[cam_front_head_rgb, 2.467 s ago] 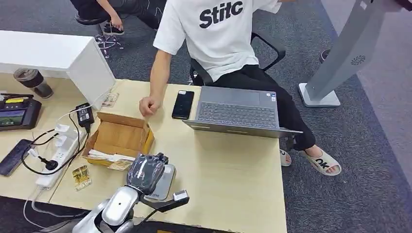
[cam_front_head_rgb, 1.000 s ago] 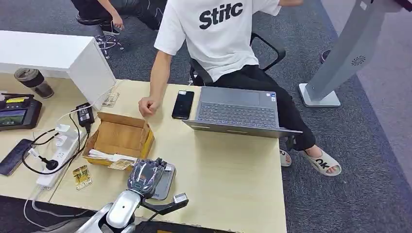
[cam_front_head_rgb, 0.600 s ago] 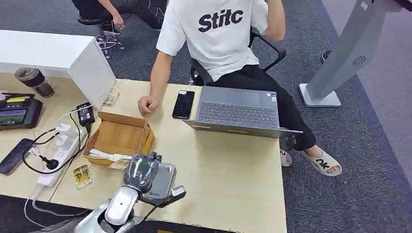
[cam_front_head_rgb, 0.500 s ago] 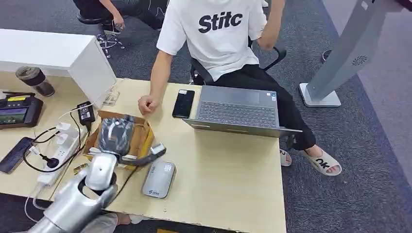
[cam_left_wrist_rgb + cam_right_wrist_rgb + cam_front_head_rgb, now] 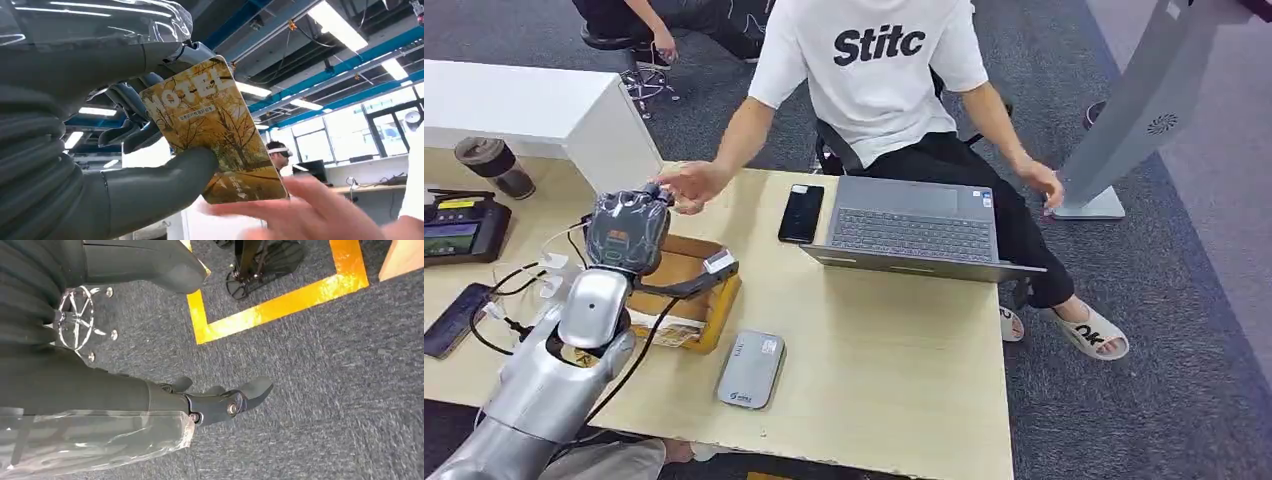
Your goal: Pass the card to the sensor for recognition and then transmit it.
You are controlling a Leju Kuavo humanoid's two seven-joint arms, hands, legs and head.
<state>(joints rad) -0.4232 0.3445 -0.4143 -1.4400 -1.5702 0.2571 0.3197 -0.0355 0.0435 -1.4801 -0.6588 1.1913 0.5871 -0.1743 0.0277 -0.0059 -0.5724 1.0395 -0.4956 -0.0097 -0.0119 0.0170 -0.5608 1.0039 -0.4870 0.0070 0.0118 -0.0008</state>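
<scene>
1. One left hand [image 5: 627, 229] is raised above the cardboard box [image 5: 686, 290] near the table's [image 5: 894, 340] far left edge, pinching the card [image 5: 215, 130] between its thumb [image 5: 155, 192] and dark fingers [image 5: 127, 102] behind it.
2. A person's hand [image 5: 692, 184] touches the card's free end.
3. The sensor [image 5: 751, 368] lies near the table's front edge.
4. The right hand [image 5: 220, 400] hangs over carpet, fingers loosely spread, holding nothing.

On the desk [image 5: 894, 340] there is one laptop [image 5: 914, 228], one black phone [image 5: 800, 213] beside it, one grey card sensor [image 5: 751, 369] near the front edge and one open cardboard box [image 5: 686, 285]. More than one hotel card [image 5: 215, 130] is visible.
</scene>
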